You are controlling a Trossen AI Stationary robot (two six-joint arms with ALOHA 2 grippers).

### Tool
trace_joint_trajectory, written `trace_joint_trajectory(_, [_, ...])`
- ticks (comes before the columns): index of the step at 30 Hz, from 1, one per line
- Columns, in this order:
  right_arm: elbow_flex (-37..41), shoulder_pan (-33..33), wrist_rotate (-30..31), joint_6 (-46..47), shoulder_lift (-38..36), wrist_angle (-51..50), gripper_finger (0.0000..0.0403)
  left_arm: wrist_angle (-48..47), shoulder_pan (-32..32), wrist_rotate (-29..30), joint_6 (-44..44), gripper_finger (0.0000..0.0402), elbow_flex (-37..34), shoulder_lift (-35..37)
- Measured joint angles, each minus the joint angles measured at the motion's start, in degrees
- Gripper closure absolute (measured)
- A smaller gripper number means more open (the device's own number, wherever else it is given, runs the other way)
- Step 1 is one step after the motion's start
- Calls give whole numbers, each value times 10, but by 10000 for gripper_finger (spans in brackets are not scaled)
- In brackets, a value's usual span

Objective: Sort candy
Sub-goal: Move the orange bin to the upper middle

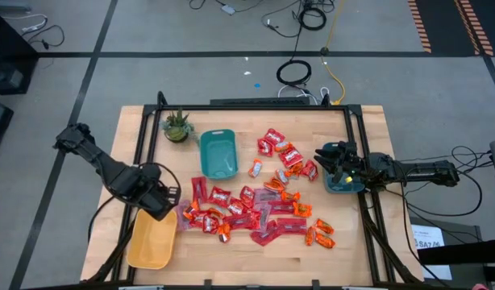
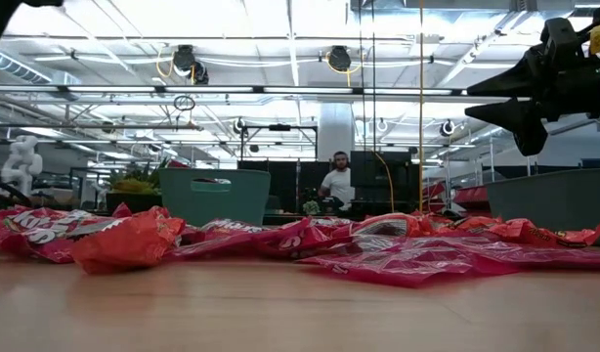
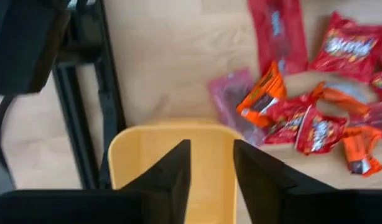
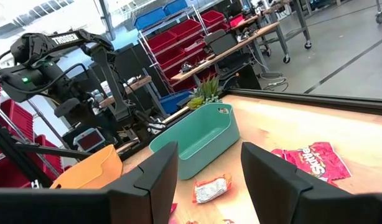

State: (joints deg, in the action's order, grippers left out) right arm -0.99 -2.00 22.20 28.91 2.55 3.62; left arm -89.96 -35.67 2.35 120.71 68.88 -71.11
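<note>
At the near edge of the worktop (image 1: 231, 266), on the left side, the left pincer (image 3: 211, 163) is hanging just above the yellow bin (image 1: 153, 239). Its two dark fingers (image 3: 172, 171) are standing apart with a gap between them and nothing in it; the bin's floor is showing through the gap.

Just beyond that bin the candy (image 1: 251, 209) is lying spread across the middle of the worktop: red squarish packets, longer pinkish-red flat ones and small orange pieces, many overlapping or touching. A few orange pieces (image 1: 320, 234) are sitting a little apart toward the near right. The heap is thinning out toward the far side, where several red packets (image 1: 276, 145) are lying in a looser cluster.

On the right, the right pincer (image 1: 326, 161) is hovering over a dark teal bin (image 1: 344, 184) at the worktop's right edge. Its fingers (image 4: 157, 171) are spread apart and are carrying nothing.

Farther back, a lighter teal bin (image 1: 218, 153) is sitting left of centre, with one small orange-and-white piece (image 1: 255, 168) lying just beside it. At the far left corner a small potted plant (image 1: 176, 126) is standing near that bin.

Beyond the worktop, a person (image 2: 336, 182) is sitting deep in the room.
</note>
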Motion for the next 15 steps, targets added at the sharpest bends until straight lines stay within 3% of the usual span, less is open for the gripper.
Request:
trace_joint_trajectory(6, [0, 0, 0, 14, 0, 0, 234, 22, -49, -36, 36, 204, -31, 0])
trace_joint_trajectory(15, [0, 0, 0, 57, 0, 0, 234, 60, -132, -90, 100, 195, -86, 0])
